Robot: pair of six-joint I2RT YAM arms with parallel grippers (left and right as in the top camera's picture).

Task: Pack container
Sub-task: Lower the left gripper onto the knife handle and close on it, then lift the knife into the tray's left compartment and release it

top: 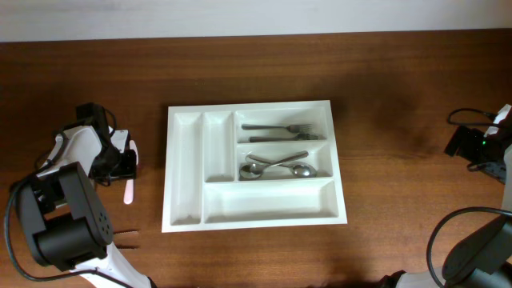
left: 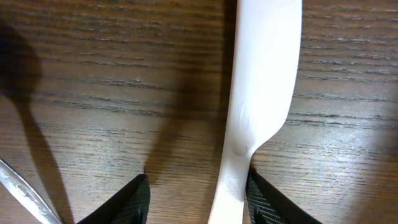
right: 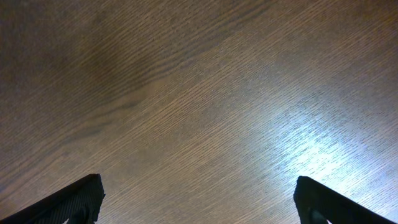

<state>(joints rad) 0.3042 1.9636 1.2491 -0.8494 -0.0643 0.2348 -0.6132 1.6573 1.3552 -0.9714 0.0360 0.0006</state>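
The container (top: 184, 172) is a large white cutlery tray in the middle of the table. Its upper right compartment holds metal forks (top: 280, 130) and the one below holds metal spoons (top: 276, 166). The other compartments look empty. A white plastic knife (top: 128, 190) lies on the table to the left of the tray. My left gripper (top: 124, 164) is low over it and half open, closing. In the left wrist view the knife (left: 264, 74) lies between the fingers (left: 198, 199), against the right one. My right gripper (top: 466, 144) is open and empty at the far right, over bare wood (right: 199, 199).
A thin metal utensil (left: 18, 186) lies at the lower left of the left wrist view. A small dark item (top: 126, 234) lies near the front left of the table. Cables and the right arm's base sit at the right edge.
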